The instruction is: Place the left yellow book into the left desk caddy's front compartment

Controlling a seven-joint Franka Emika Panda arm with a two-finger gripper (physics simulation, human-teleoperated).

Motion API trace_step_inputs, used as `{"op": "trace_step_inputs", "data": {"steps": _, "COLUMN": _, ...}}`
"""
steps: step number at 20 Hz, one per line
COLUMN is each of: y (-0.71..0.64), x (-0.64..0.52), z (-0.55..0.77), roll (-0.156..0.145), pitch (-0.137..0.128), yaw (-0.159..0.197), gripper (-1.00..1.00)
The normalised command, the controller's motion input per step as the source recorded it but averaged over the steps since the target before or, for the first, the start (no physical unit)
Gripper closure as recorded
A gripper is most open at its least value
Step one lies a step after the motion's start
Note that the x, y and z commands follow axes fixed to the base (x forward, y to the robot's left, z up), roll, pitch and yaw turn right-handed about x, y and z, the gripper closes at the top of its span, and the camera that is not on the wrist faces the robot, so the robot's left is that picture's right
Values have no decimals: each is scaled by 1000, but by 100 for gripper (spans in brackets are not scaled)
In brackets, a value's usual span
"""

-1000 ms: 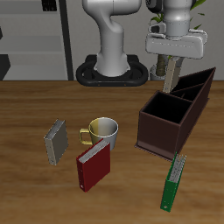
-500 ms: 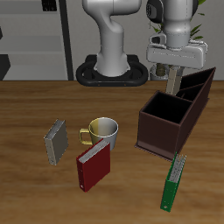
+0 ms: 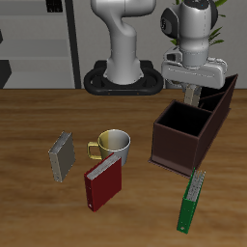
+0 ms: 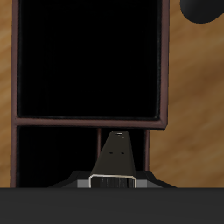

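Note:
My gripper is shut on the left yellow book, which hangs upright with only a tan strip showing between the fingers. It is low over the left desk caddy, a dark brown box, close to its divider. In the wrist view the book's grey-tan edge sits just by the divider, on the narrower section's side, with the large end compartment dark and empty beyond it. The front compartment is the small one under the book. I cannot tell how deep the book reaches.
The twin grey-tan book leans beside a white mug with a yellow handle. A dark red book stands in front of the mug. A slim green book lies near the caddy's front. The robot base is behind.
My gripper has moved down and slightly sideways with the book, from well above the caddy to just over it. The book is now mostly hidden behind the gripper and caddy wall.

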Motion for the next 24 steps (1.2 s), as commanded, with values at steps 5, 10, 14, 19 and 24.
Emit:
{"op": "trace_step_inputs", "data": {"steps": 5, "y": -54, "x": 49, "z": -260, "roll": -9, "pitch": 40, "yaw": -4, "gripper": 100}}
{"op": "trace_step_inputs", "data": {"steps": 10, "y": 25, "x": 41, "z": -301, "roll": 20, "pitch": 60, "yaw": -1, "gripper": 100}}
{"op": "trace_step_inputs", "data": {"steps": 14, "y": 69, "x": 52, "z": -297, "roll": 61, "pitch": 113, "yaw": -29, "gripper": -100}}
{"op": "trace_step_inputs", "data": {"steps": 19, "y": -64, "x": 6, "z": -6, "roll": -8, "pitch": 18, "yaw": 26, "gripper": -100}}
{"op": "trace_step_inputs", "data": {"steps": 24, "y": -26, "x": -70, "z": 95, "roll": 9, "pitch": -13, "yaw": 12, "gripper": -100}}
